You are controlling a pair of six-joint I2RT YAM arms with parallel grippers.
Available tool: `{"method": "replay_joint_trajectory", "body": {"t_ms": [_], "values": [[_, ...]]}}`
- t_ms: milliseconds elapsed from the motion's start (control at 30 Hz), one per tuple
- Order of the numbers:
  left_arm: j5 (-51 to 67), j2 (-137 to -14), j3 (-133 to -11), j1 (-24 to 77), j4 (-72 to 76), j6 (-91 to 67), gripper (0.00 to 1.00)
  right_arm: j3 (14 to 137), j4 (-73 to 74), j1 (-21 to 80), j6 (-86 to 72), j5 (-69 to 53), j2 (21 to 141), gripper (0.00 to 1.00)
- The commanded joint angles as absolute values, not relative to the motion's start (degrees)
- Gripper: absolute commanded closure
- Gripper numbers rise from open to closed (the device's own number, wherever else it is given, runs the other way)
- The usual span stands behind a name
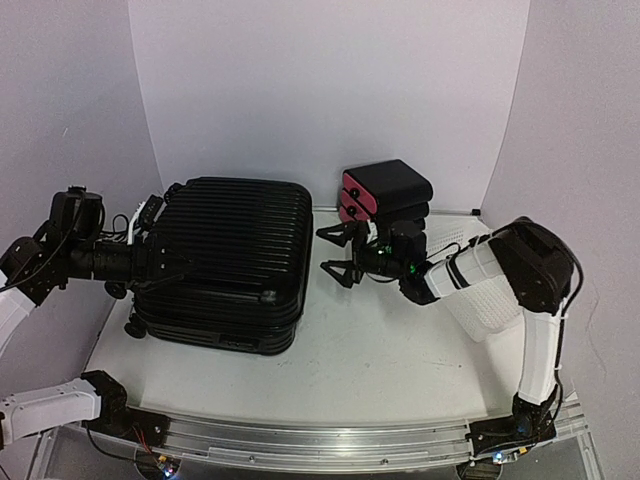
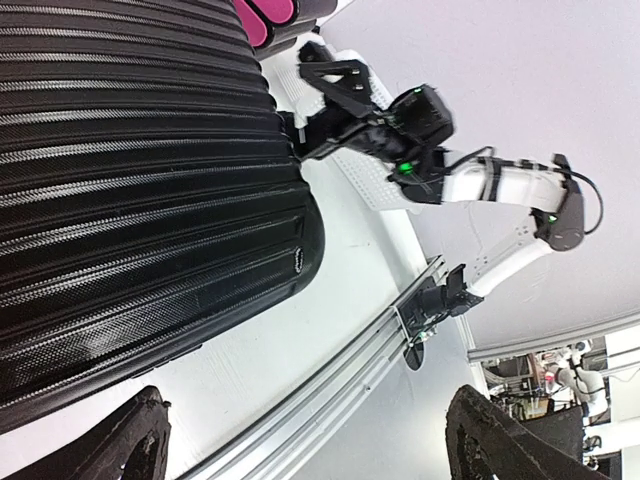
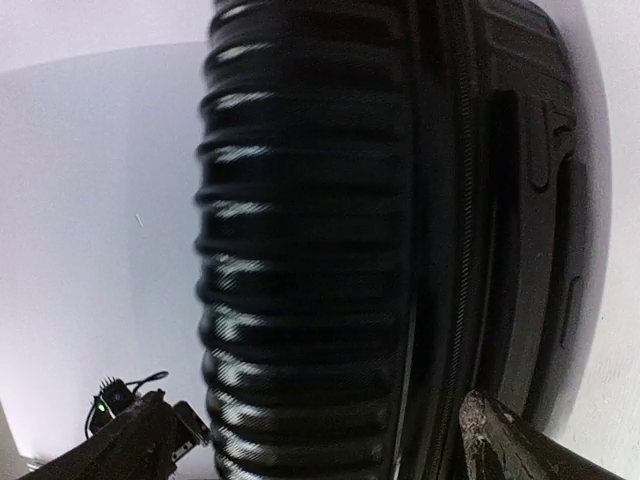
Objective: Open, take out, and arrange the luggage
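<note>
**Black luggage shut: you are at the opening step**

Top view: the luggage lies flat at middle-left of the frame, lid down, nothing taken out. Your left gripper sits at its left edge. Your right gripper is just beside its right side, fingers spread and holding nothing. Pink-fronted boxes stand at upper centre, and a basket lies by the right forearm.

Left wrist view: ribbed shell fills the upper left. Your left fingers at the bottom corners are apart and bare. The top view leaves this unclear, since the fingers merge with the black shell there.

Right wrist view: it is blurred, but only here do you see the zipper seam, running down the right of the frame above the spread fingertips. I judge your next move calls for finding the zipper pull. None shows in any view, so search along that seam.
</note>
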State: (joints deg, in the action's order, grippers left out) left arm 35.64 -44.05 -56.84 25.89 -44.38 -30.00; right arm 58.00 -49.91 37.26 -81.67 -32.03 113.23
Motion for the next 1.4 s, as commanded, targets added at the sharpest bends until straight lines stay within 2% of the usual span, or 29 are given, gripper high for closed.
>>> {"method": "replay_joint_trajectory", "body": {"t_ms": [0, 233, 467, 867, 1067, 1233, 1367], "values": [[36.63, -43.65, -56.51, 26.92, -38.26, -32.25, 0.04, 60.56, -69.00, 37.62, -92.93, -31.01, 119.17, 0.02], [36.62, -44.67, -57.49, 27.34, -37.73, -31.50, 0.04, 63.75, -70.93, 39.90, -95.28, -29.73, 125.33, 0.02], [36.74, -45.72, -58.55, 27.44, -37.45, -30.85, 0.04, 65.03, -72.04, 41.95, -97.21, -27.84, 125.77, 0.02], [33.02, -46.15, -60.27, 27.51, -38.30, -29.65, 0.05, 65.25, -69.97, 43.68, -95.74, -28.28, 114.02, 0.02], [24.50, -48.20, -68.79, 27.87, -45.08, -23.18, 0.08, 68.69, -55.46, 45.24, -87.95, -28.91, 107.62, 0.02], [2.16, -47.71, -75.09, 28.13, -47.97, -8.73, 0.06, 77.85, -40.99, 46.46, -81.51, -28.16, 106.50, 0.02], [2.77, -47.35, -79.83, 28.13, -46.73, 4.14, 0.06, 86.63, -32.10, 47.88, -77.92, -25.96, 107.79, 0.02]]}}
